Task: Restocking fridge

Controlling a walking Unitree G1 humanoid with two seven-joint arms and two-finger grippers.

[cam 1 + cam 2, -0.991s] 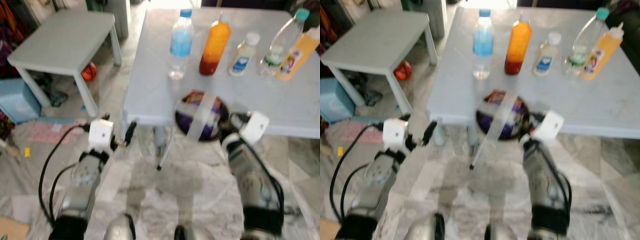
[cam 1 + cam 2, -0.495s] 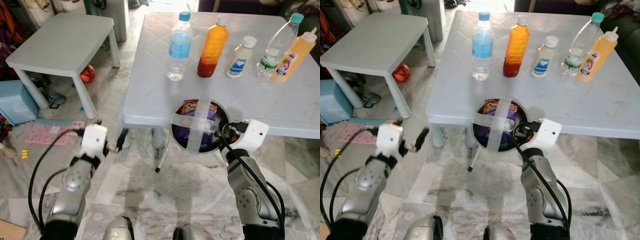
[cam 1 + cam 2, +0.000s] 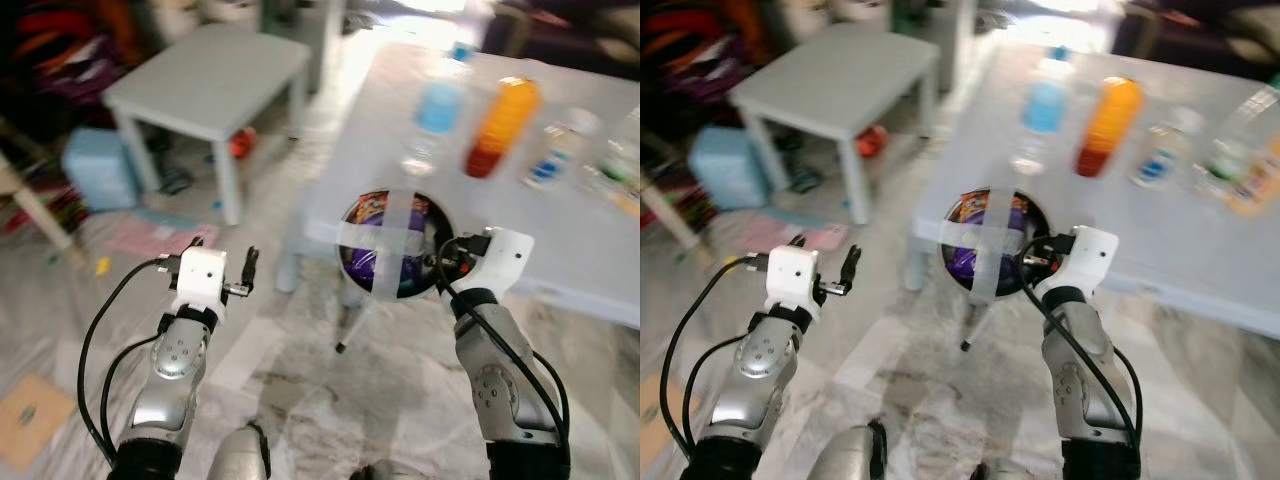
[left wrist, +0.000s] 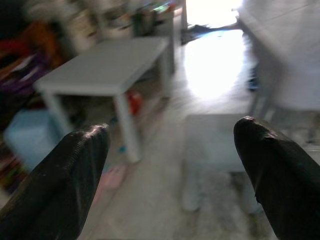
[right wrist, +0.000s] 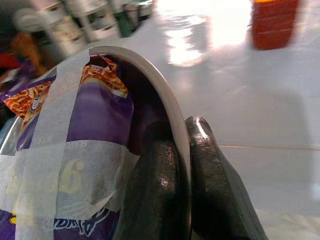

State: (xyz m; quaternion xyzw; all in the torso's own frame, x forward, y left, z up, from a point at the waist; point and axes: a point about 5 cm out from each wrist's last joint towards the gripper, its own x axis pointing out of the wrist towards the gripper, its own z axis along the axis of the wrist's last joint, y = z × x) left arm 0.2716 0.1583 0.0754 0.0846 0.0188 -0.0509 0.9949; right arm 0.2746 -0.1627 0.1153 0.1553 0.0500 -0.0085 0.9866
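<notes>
A round metal bowl (image 5: pixel 167 97) holds a purple and orange snack packet (image 5: pixel 95 115), strapped in by a cross of white tape (image 3: pixel 388 238). My right gripper (image 5: pixel 181 129) is shut on the bowl's rim, one finger inside and one outside, and holds it in the air in front of the white table's (image 3: pixel 590 235) near edge. My left gripper (image 4: pixel 172 135) is open with nothing between its fingers, held at table height over the floor on the left (image 3: pixel 223 257). On the table stand a blurred water bottle (image 3: pixel 432 120), an orange bottle (image 3: pixel 500 125) and a small white bottle (image 3: pixel 555 150).
A small grey side table (image 3: pixel 215 75) stands at the back left, with a red ball (image 3: pixel 235 145) under it. A blue box (image 3: pixel 95 180), a pink mat (image 3: pixel 150 235) and a piece of cardboard (image 3: pixel 30 420) lie on the marble floor to the left.
The whole picture has shifted and blurred, so the camera has turned left; the tables now sit further right. The bowl stays in my right gripper. The left gripper stays open.
</notes>
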